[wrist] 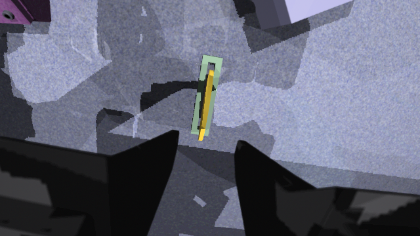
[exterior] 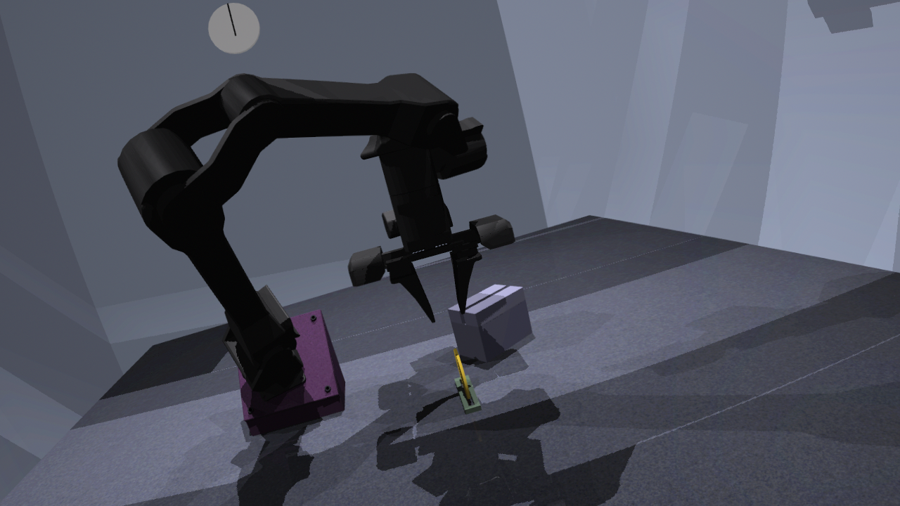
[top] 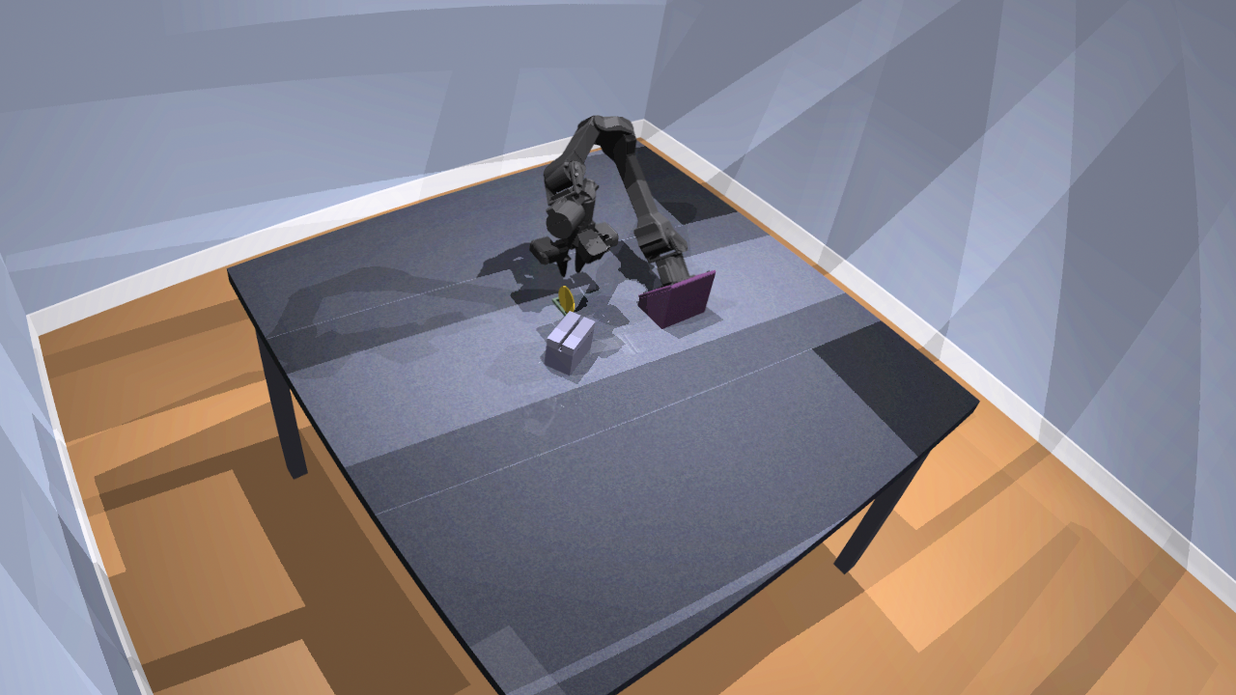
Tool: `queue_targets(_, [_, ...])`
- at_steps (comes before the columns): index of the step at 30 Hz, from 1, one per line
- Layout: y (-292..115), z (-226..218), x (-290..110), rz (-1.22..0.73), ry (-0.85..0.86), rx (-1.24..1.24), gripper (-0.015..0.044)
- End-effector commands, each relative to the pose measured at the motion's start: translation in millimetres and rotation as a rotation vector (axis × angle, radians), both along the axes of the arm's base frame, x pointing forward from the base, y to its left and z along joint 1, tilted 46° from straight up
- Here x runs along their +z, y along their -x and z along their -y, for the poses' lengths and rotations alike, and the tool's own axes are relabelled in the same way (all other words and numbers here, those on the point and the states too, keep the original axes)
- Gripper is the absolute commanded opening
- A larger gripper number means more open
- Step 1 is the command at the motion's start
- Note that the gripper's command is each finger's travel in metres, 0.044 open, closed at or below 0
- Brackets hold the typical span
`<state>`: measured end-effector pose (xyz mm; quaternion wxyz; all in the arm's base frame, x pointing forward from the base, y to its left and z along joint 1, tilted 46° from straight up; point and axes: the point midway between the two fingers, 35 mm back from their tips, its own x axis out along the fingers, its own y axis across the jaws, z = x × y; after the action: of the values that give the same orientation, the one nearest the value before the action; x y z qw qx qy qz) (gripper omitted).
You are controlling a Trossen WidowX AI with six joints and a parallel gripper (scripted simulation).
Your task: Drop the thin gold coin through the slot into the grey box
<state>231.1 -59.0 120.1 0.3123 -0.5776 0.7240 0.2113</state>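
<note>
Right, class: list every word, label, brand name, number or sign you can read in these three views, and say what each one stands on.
None: no readable text in any view.
Gold coin: plain, no marking visible.
Green holder: blank.
Grey box: only a slot in its lid, no label.
Purple base: screw heads only, no lettering.
Round disc on the wall: one dark line, no numbers.
Open gripper: plain black, unbranded.

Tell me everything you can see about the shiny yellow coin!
The gold coin is a thin, flat yellow disc with a smooth, metal-like look. It stands upright on its edge in a slim green holder on the dark table, close beside the grey slotted box. From above it shows only as a narrow yellow bar. The open gripper hangs above it, and nothing but the holder touches the coin.
</note>
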Motion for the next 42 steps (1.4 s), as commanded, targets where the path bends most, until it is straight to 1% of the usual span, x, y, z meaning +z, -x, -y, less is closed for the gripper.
queue_targets(1, [5,10,-7,-0.002,0.004,-0.005,0.0161])
queue_targets(5, [6,20,-16,-0.002,0.004,-0.005,0.0161])
queue_targets(42, [12,60,-56,0.000,0.003,-0.004,0.0161])
